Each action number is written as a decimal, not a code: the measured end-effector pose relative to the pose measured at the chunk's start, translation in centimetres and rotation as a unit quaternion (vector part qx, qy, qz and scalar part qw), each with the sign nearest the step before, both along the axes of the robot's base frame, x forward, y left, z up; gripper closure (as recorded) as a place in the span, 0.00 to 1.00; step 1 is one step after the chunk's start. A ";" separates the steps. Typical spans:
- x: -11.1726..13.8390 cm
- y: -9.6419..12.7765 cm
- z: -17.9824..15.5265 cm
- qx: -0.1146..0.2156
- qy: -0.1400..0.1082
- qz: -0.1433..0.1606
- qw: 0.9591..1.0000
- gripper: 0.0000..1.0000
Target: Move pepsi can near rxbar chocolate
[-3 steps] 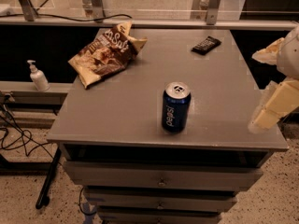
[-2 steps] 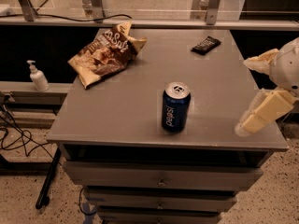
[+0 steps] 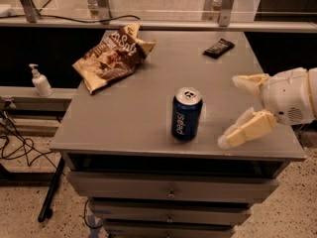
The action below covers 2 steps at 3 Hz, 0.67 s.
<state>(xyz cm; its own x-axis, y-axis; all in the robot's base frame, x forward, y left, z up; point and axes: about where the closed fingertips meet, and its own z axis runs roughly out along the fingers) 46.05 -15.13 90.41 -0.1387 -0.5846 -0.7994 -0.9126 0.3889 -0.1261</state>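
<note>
The pepsi can [image 3: 186, 114], dark blue with white lettering and a silver top, stands upright near the front edge of the grey table [image 3: 143, 123]. The rxbar chocolate [image 3: 218, 47], a small flat black bar, lies at the back right of the table. My gripper [image 3: 234, 110] comes in from the right, open, with its pale fingers [image 3: 247, 129] spread apart. It is just to the right of the can, about level with it, and holds nothing.
A crumpled brown and white snack bag [image 3: 113, 58] lies at the back left of the table. A white pump bottle [image 3: 40, 81] stands on a lower shelf to the left. Drawers sit under the tabletop. Cables run over the floor at the left.
My gripper has moved left from the table's right edge toward the can. The can, bar and bag have not moved.
</note>
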 end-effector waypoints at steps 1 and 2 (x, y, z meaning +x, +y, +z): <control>0.2 2.7 -1.5 0.092 -0.005 0.015 0.996 0.00; 0.4 5.2 -2.4 0.161 -0.010 0.033 0.986 0.00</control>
